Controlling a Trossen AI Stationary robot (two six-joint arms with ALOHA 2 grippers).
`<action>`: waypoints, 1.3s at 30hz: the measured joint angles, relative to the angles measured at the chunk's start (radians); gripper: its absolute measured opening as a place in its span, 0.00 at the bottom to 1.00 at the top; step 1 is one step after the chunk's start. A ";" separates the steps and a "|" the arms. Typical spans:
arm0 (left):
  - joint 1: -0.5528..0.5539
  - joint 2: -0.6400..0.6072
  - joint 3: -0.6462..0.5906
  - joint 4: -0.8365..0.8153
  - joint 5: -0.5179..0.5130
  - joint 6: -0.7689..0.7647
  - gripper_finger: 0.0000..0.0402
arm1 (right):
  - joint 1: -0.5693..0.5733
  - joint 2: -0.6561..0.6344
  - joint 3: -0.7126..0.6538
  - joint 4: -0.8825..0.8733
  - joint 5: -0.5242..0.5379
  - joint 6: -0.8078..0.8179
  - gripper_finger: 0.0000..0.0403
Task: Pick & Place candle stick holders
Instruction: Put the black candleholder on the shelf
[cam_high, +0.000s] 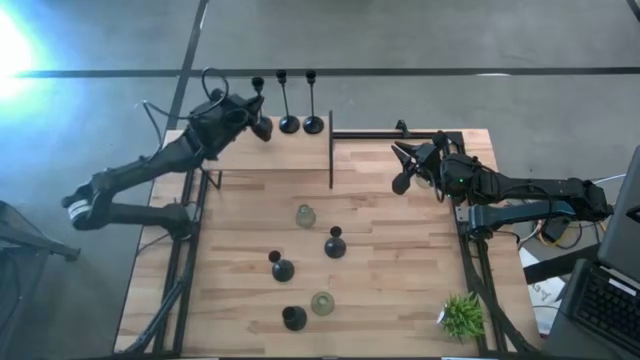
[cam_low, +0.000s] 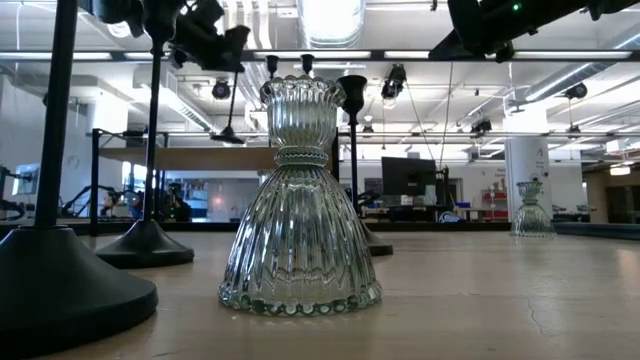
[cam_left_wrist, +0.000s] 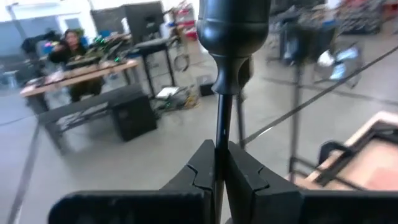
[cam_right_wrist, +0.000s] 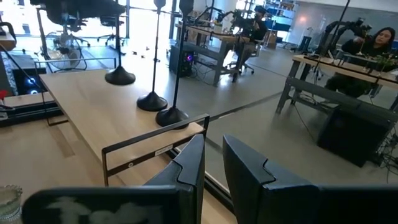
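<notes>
Left jaws (cam_left_wrist: 221, 180) clamp the thin stem of a tall black holder (cam_left_wrist: 231, 31); stem stands upright between them, cup end up. In the high view the left gripper (cam_high: 262, 128) sits at the table's (cam_high: 400, 290) 11 o'clock corner, base just beside two tall holders (cam_high: 289, 122) (cam_high: 313, 122) standing in a row toward 12. Judgement: placement turns on keeping the stem vertical and landing at 9 o'clock of that pair without touching.

Right jaws (cam_right_wrist: 211, 162) slightly apart, holding nothing; right gripper (cam_high: 405, 180) hangs near 2 o'clock. The short black ones (cam_high: 335, 245) and glass ones (cam_high: 305, 215) remain mid-table.
</notes>
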 joint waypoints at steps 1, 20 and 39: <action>0.007 -0.003 -0.004 -0.001 0.000 -0.007 0.04 | 0.000 0.000 0.000 0.000 0.000 0.000 0.13; 0.081 0.032 -0.044 0.094 -0.030 -0.145 0.04 | 0.000 0.001 0.000 0.000 -0.002 0.000 0.13; 0.162 0.074 -0.045 0.077 -0.028 -0.142 0.04 | 0.000 0.001 0.000 0.000 -0.001 0.000 0.13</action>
